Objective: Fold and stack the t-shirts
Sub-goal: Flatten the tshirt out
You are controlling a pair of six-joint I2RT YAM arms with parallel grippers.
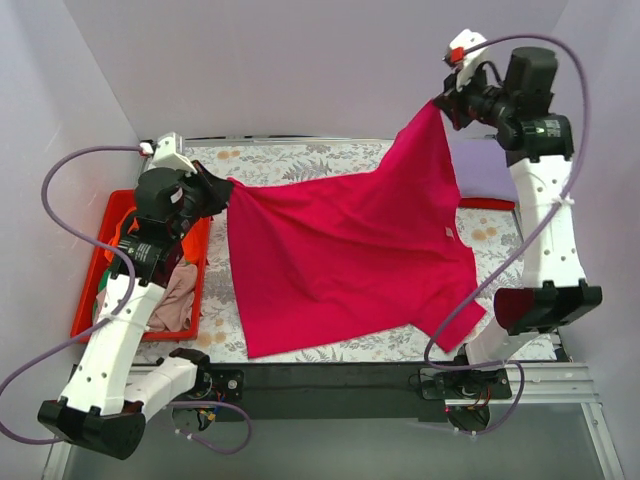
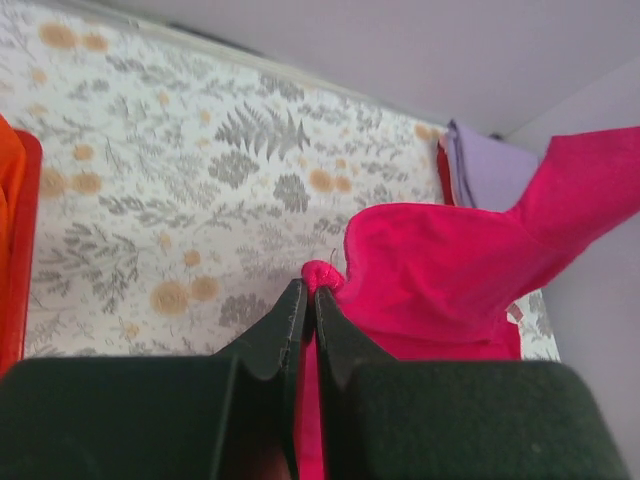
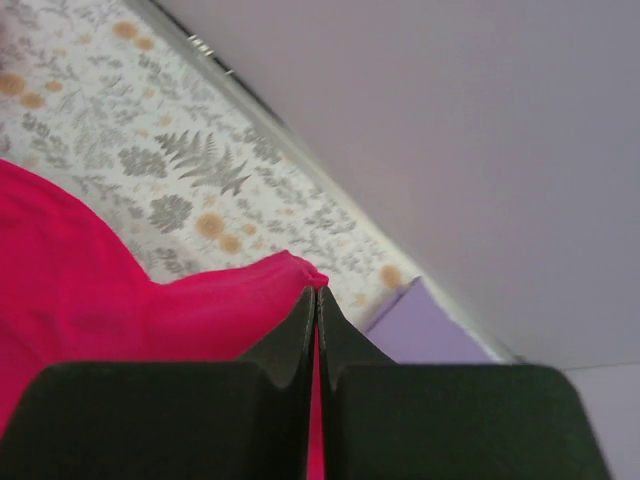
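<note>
Overhead, the left claw at nine o'clock pinches one corner of the crimson t-shirt, and the right claw at one o'clock clamps another, raised higher. The cloth slopes across the desk with its fern-and-flower print. A lavender t-shirt lies at two o'clock and a red tray at eight. Pale lilac walls enclose everything.

Noting table lying under a fern-and-flower print cover. Carrying red tray along left side of frame. Bearing folded lavender t-shirt at upper right. Catching lower part of crimson t-shirt, draping across centre of frame.
</note>
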